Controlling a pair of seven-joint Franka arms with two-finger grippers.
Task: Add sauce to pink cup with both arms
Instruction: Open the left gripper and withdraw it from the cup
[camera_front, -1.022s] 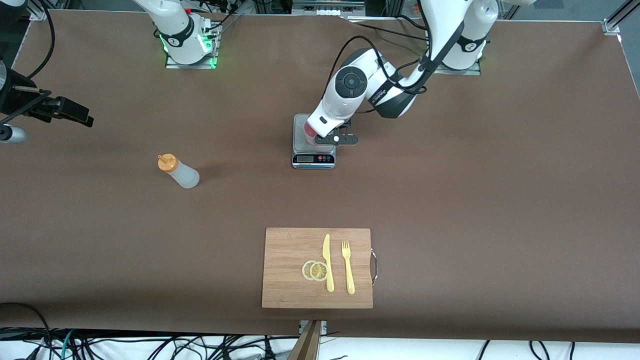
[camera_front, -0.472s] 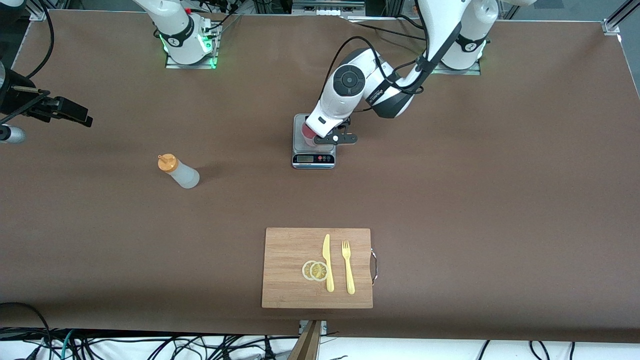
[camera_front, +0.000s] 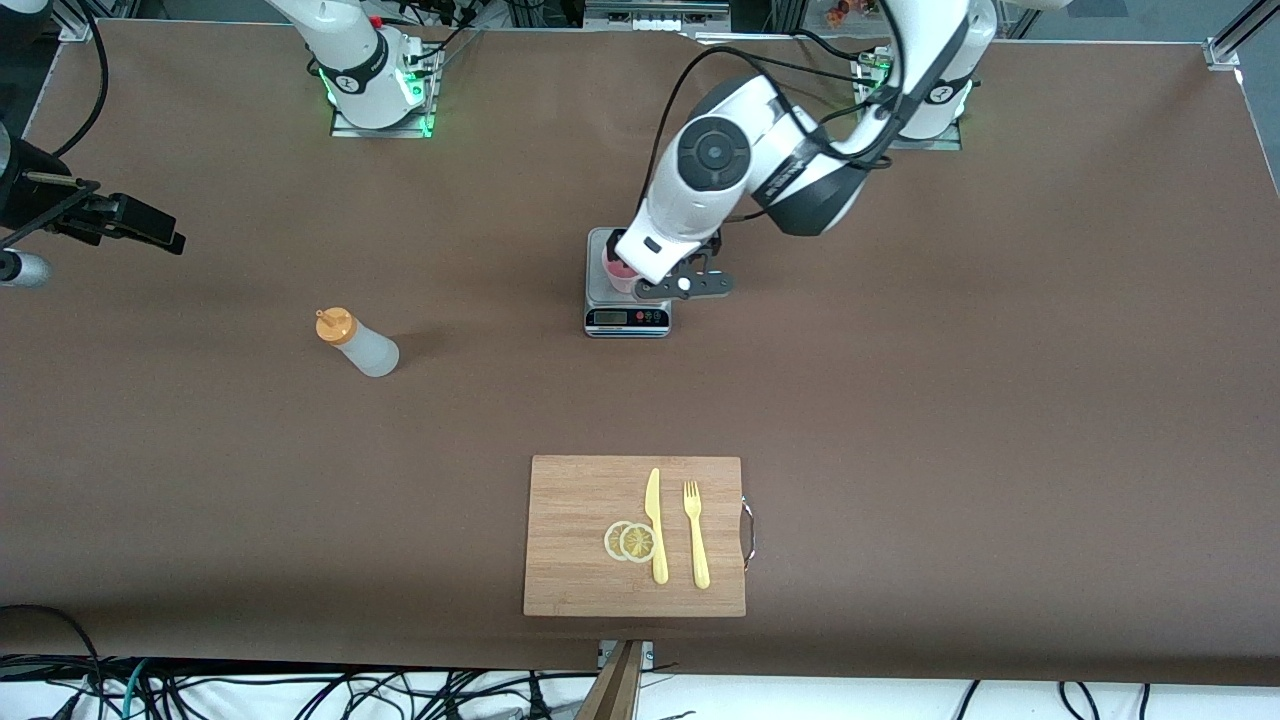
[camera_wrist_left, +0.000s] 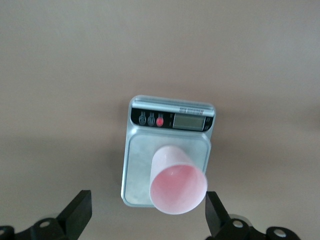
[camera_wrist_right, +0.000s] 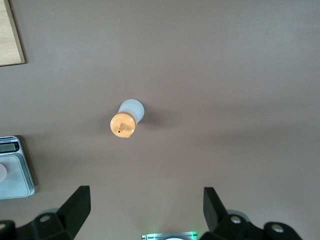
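Note:
The pink cup (camera_front: 614, 272) stands upright on a small kitchen scale (camera_front: 627, 318) in the middle of the table; the left wrist view shows its empty inside (camera_wrist_left: 178, 187). My left gripper (camera_front: 645, 268) hangs over the cup, open, one finger either side and clear of it (camera_wrist_left: 147, 210). The sauce bottle (camera_front: 368, 347), whitish with an orange cap, stands toward the right arm's end of the table. The right wrist view looks down on it (camera_wrist_right: 123, 123). My right gripper (camera_wrist_right: 146, 200) is open and empty, high over the table near its base, at the left edge of the front view.
A wooden cutting board (camera_front: 575, 540) nearer the front camera holds two lemon slices (camera_front: 630, 541), a yellow knife (camera_front: 655, 525) and a yellow fork (camera_front: 696, 533). My black right gripper (camera_front: 100, 215) juts in at the right arm's end. The scale also shows in both wrist views (camera_wrist_left: 140, 170) (camera_wrist_right: 15, 175).
My left arm has lifted up from the scale, and the cup stays standing on it. The bottle and the board have not moved.

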